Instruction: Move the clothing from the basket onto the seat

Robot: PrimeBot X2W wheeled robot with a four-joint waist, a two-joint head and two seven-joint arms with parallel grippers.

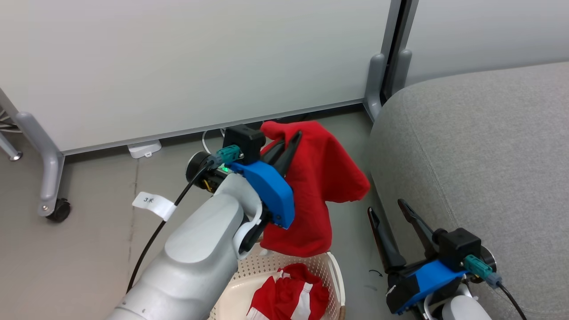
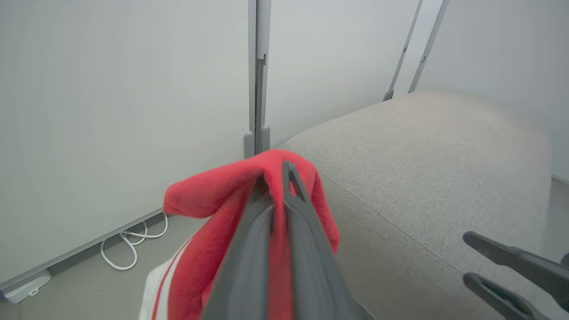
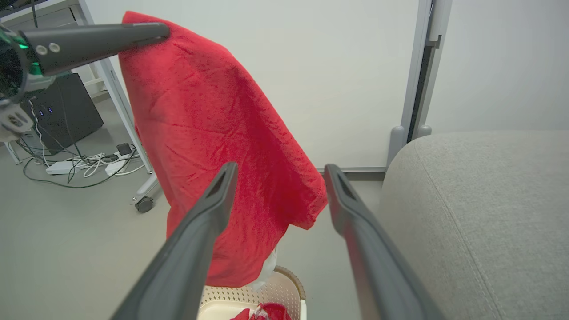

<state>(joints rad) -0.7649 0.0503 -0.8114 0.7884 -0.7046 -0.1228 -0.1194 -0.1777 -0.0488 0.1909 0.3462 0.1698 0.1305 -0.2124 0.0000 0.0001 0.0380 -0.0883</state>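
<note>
Beside the grey seat [image 1: 480,146], left jaws pinch limp red clothing [image 1: 324,178]; right jaws gape.

Head cam: high, looks forward and down; basket [image 1: 271,266] at bottom edge, sofa [image 1: 480,146] on the right. Left wrist cam: tight on the red cloth [image 2: 213,195], faces panel [image 2: 111,111] and sofa end. Right wrist cam: lower, beside sofa, faces panel, tilted slightly down. All three share cloth, sofa, panel post [image 1: 377,80]. Head and right wrist also share basket.
</note>
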